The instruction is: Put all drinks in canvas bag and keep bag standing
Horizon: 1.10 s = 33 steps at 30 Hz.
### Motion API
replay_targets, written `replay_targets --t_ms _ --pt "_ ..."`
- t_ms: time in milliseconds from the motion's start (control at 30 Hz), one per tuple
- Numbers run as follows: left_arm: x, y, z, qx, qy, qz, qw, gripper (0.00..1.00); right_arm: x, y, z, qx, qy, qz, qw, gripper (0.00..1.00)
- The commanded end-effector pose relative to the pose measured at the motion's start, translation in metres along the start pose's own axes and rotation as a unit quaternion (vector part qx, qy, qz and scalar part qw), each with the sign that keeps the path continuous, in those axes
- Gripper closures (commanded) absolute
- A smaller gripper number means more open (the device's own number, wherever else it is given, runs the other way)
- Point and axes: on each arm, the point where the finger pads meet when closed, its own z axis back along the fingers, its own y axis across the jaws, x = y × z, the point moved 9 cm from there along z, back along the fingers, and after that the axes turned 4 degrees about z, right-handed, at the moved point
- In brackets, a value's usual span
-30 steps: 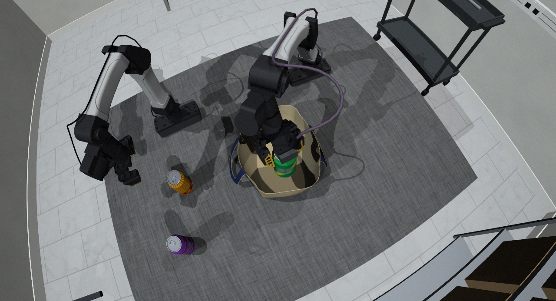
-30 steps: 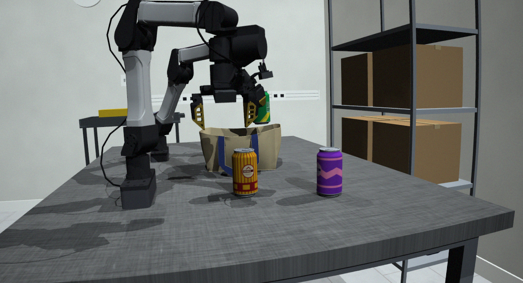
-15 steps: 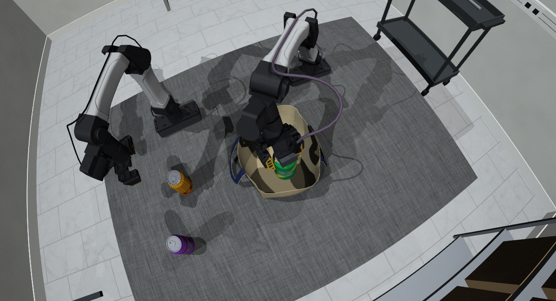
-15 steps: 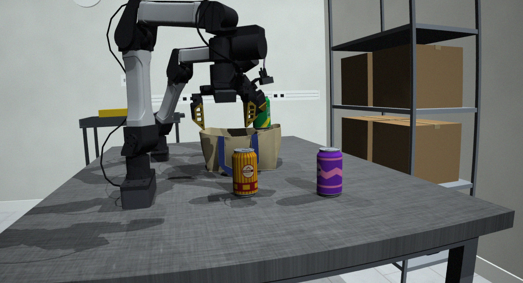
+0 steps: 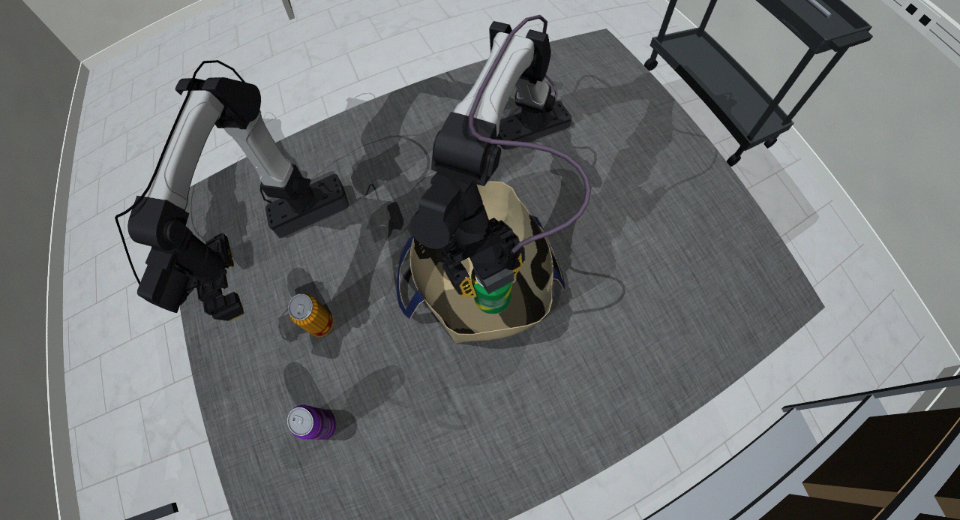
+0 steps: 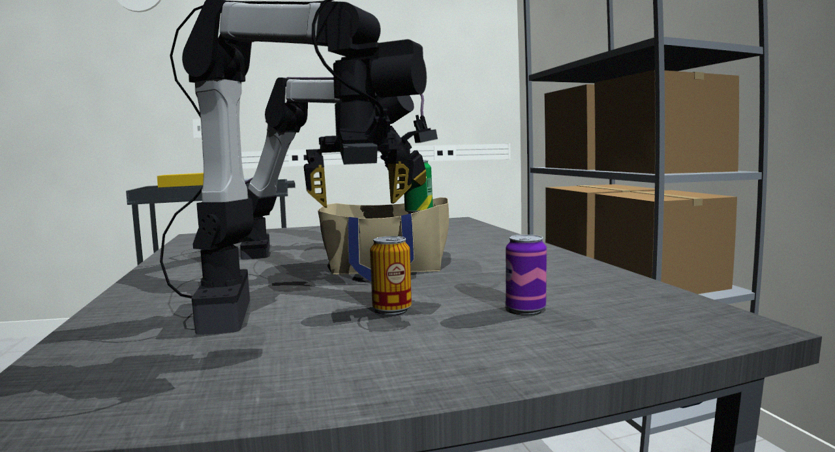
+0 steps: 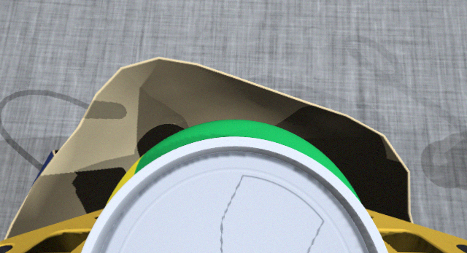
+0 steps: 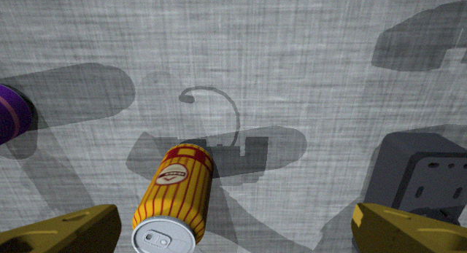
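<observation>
"What has the left gripper (image 5: 493,275) (image 6: 419,178) (image 7: 233,211) got hold of?"

"A green-and-yellow metal drink can (image 5: 493,298) (image 6: 419,198) (image 7: 235,128), clamped between its yellow fingers. Right below it is the tan canvas bag (image 5: 499,194) (image 6: 379,227) (image 7: 106,133) with blue straps, standing open with its walls up."

"Is the can on the bag's floor?"

"No, from over here its lower end is about level with the rim. I can't tell whether it touches a wall."

"And the right gripper (image 5: 232,285) (image 6: 359,204) (image 8: 236,213)?"

"Fingers wide apart, holding nothing. An orange-yellow striped metal can (image 5: 316,319) (image 6: 391,274) (image 8: 179,191) stands upright near it on the grey table (image 5: 604,383) (image 6: 291,362) (image 7: 233,27) (image 8: 273,45), and a purple can with pink bands (image 5: 320,423) (image 6: 525,280) (image 8: 12,114) stands farther off."

"Anything in the left one's way?"

"The walls close round beneath it. A mauve cable (image 5: 583,181) loops beside that gripper, above the table. The black metal trolley (image 5: 718,80) (image 6: 143,196) is well apart from both grippers, and so is the metal shelf rack (image 6: 659,128) with brown boxes."
</observation>
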Motion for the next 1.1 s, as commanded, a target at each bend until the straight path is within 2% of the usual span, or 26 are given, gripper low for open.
replay_targets --t_ms 0,467,533,1033,1067 --pt "0.024 -0.004 0.038 -0.054 -0.066 0.032 0.996 0.33 0.002 0.001 0.016 0.026 -0.029 -0.002 0.999 0.0" --pt "0.023 -0.001 0.029 -0.054 -0.069 0.039 0.995 0.33 0.002 0.001 0.016 0.026 -0.029 -0.002 0.999 0.0" --pt "0.012 -0.004 0.02 -0.052 -0.062 0.03 0.996 0.33 0.002 0.001 0.016 0.026 -0.029 -0.002 0.999 0.0" --pt "0.011 -0.003 0.01 -0.053 -0.066 0.037 0.996 0.33 0.002 0.001 0.016 0.026 -0.029 -0.002 0.999 0.0" --pt "0.003 -0.005 0.001 -0.049 -0.061 0.031 0.996 0.33 0.002 0.001 0.016 0.027 -0.029 -0.002 0.999 0.0"
